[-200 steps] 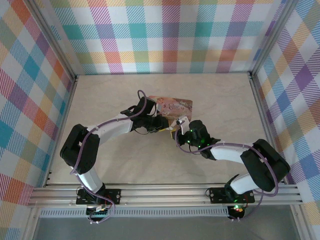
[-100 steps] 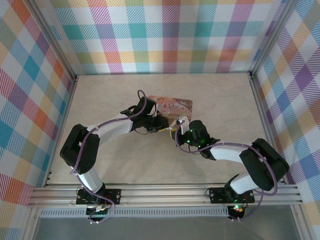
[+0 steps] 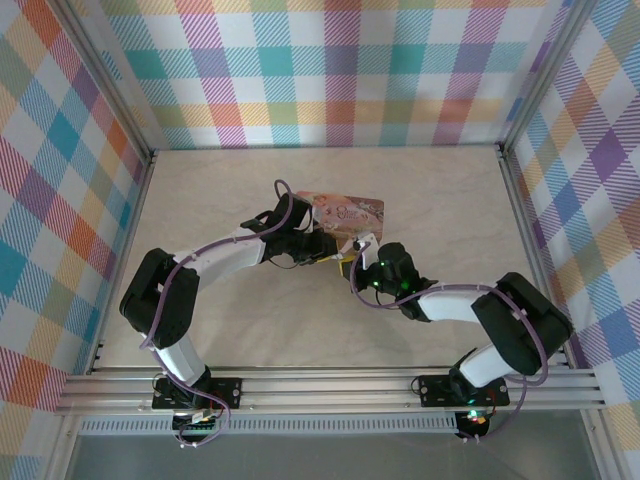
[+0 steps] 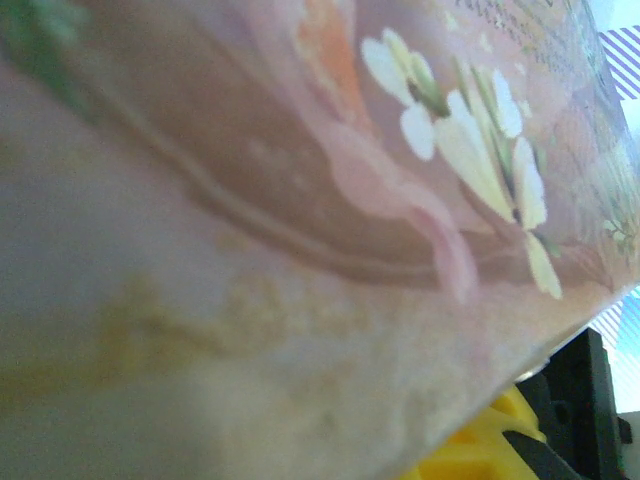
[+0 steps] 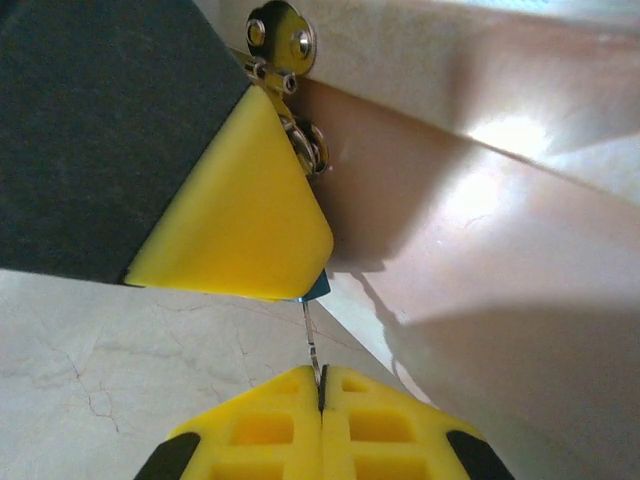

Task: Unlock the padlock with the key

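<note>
In the right wrist view my right gripper (image 5: 320,375) is shut on the key (image 5: 311,340), a thin dark blade standing up from between the yellow tips. The blade's tip meets the padlock (image 5: 319,287), of which only a small blue corner shows. The rest of the padlock is hidden behind a yellow finger (image 5: 240,215) of my left gripper, which appears clamped on it. From above, the left gripper (image 3: 330,250) and right gripper (image 3: 350,262) nearly touch at the near edge of the pink tin (image 3: 352,211).
The pink tin (image 5: 480,230) lies close on the right, with its metal hasp and ring (image 5: 280,35) just above the left finger. Its illustrated lid (image 4: 300,150) presses close to the left wrist camera. Plaid walls enclose the beige table (image 3: 440,190).
The right arm has crept slightly left, toward the left gripper. The left arm and the tin have held still.
</note>
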